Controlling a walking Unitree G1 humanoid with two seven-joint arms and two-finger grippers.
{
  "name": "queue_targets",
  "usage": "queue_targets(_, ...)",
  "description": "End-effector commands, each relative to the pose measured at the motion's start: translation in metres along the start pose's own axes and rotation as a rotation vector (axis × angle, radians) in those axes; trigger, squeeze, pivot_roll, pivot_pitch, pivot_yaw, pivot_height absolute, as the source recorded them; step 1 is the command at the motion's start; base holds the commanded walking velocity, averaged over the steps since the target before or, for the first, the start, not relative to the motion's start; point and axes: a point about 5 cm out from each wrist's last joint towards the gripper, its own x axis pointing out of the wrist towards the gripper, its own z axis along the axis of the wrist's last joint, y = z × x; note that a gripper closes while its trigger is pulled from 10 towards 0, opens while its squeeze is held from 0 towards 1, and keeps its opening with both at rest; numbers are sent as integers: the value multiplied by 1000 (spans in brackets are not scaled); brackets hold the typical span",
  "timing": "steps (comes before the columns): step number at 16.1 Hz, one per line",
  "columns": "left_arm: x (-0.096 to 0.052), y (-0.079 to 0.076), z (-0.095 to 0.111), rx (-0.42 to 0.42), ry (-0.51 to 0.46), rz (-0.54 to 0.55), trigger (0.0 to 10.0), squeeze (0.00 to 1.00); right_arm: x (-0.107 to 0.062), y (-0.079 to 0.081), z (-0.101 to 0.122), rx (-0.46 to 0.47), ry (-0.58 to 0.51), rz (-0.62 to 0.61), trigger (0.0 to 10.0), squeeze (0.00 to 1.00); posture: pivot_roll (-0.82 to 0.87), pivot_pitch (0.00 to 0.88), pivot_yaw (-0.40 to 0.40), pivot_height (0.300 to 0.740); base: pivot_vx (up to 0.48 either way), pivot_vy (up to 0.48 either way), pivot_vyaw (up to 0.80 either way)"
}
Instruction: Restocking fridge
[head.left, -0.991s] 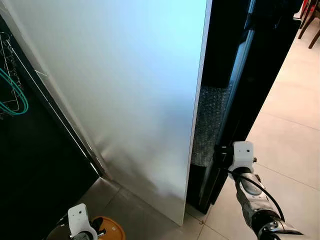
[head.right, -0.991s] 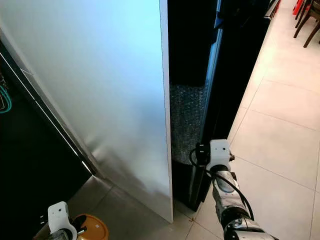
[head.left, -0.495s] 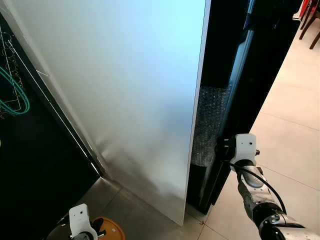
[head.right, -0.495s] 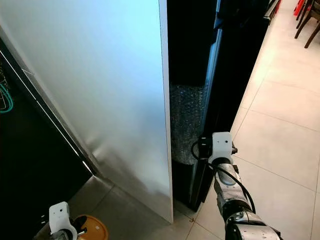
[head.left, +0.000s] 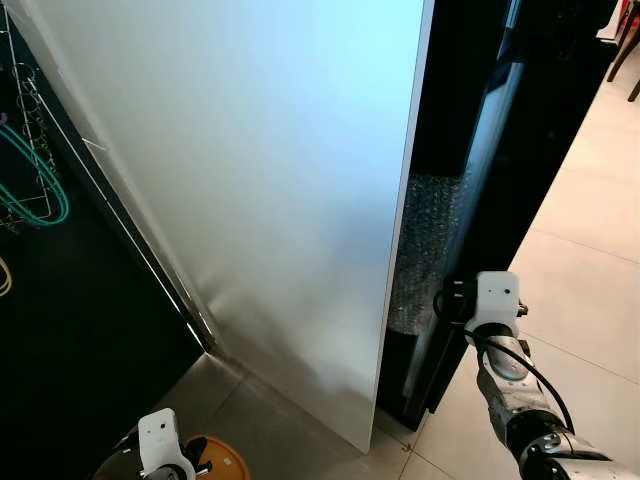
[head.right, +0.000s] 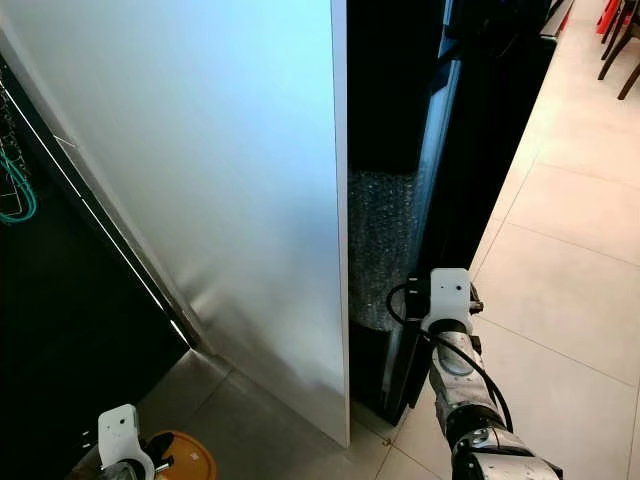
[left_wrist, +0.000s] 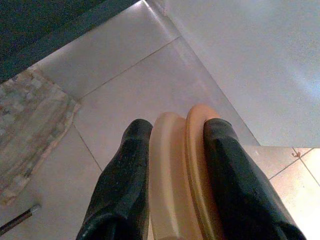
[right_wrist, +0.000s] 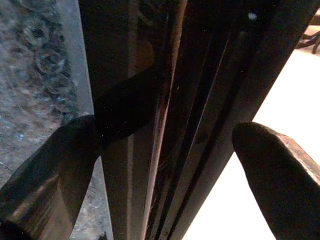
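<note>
Left eye view looks down on a tall white panel (head.left: 270, 200), the fridge's broad side or door, standing upright with its long axis vertical and its thin edge turned toward the camera. Just to the right of that edge is a narrow dark gap, and low in the gap sits a band of bubble wrap (head.left: 420, 250) that also runs vertically. Right of the gap stands the black fridge door (head.left: 500, 170), glossy, upright, its edge facing the robot. The right claw (right_wrist: 165, 150) is at the lower part of that black door edge: in the right wrist view its two black fingers (right_wrist: 280, 175) stand apart, one on each side of the door's edge, with bubble wrap visible past the finger on the inner side; whether the pads press on the door I cannot tell. The right arm's white wrist camera housing (head.left: 497, 298) sits just beside the door edge, with a black cable looping from it. The left claw (left_wrist: 175, 175) hangs well above the floor, clamped on an orange and cream disc (left_wrist: 182, 170), round and flat, gripped on its faces so that its rim points away from the wrist, down toward the tiled floor (left_wrist: 115, 65). In the head views the disc shows as an orange round at the bottom of the frame. At far left, inside a dark space, hang a wire rack (head.left: 25, 110) and a green loop (head.left: 40, 190).
</note>
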Motion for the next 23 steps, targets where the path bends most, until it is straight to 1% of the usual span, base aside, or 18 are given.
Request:
queue_targets(1, -2, 4, -7, 11, 31, 11, 10000, 0, -5, -19, -13, -3, 64, -93, 10000, 0, 5, 0, 66, 740, 0, 0, 0)
queue_targets(4, -2, 3, -8, 13, 34, 9, 10000, 0, -6, -27, -15, -17, 71, -161, 10000, 0, 5, 0, 66, 740, 0, 0, 0)
queue_targets(6, -2, 3, -8, 13, 36, 8, 10000, 0, -8, -34, -17, -34, 94, -208, 10000, 0, 3, 0, 67, 740, 0, 0, 0)
queue_targets(9, -2, 2, -8, 12, 36, 7, 10000, 0, -10, -46, -19, -60, 99, -283, 10000, 0, 4, 0, 65, 740, 0, 0, 0)
queue_targets(10, -2, 2, -8, 11, 35, 7, 10000, 0, -12, -55, -20, -71, 105, -348, 10000, 0, 3, 0, 65, 740, 0, 0, 0)
queue_targets(15, -2, 4, -9, 12, 39, 10, 10000, 0, -22, -88, -26, -88, 144, -504, 10000, 0, 2, 0, 65, 740, 0, 0, 0)
queue_targets(16, -2, 4, -10, 14, 40, 10, 10000, 0, -27, -98, -30, -72, 160, -563, 10000, 0, -1, 0, 65, 740, 0, 0, 0)
queue_targets(17, -2, 4, -10, 14, 41, 10, 10000, 0, -28, -100, -31, -68, 165, -577, 10000, 0, -1, 0, 65, 740, 0, 0, 0)
queue_targets(18, -2, 4, -10, 15, 42, 8, 10000, 0, -33, -103, -38, -39, 192, -608, 10000, 0, -5, 0, 67, 740, 0, 0, 0)
queue_targets(19, -2, 3, -10, 17, 42, 6, 10000, 0, -38, -101, -46, -16, 221, -613, 10000, 0, -3, 0, 66, 740, 0, 0, 0)
queue_targets(20, -2, 3, -10, 17, 42, 6, 10000, 0, -39, -98, -49, -12, 230, -606, 10000, 0, -4, 0, 67, 740, 0, 0, 0)
queue_targets(22, -2, 3, -10, 17, 39, 5, 10000, 0, -42, -85, -59, -14, 265, -569, 10000, 0, -3, 0, 67, 740, 0, 0, 0)
queue_targets(23, -2, 3, -9, 18, 38, 5, 10000, 0, -44, -79, -64, 8, 293, -555, 10000, 0, -3, 0, 67, 740, 0, 0, 0)
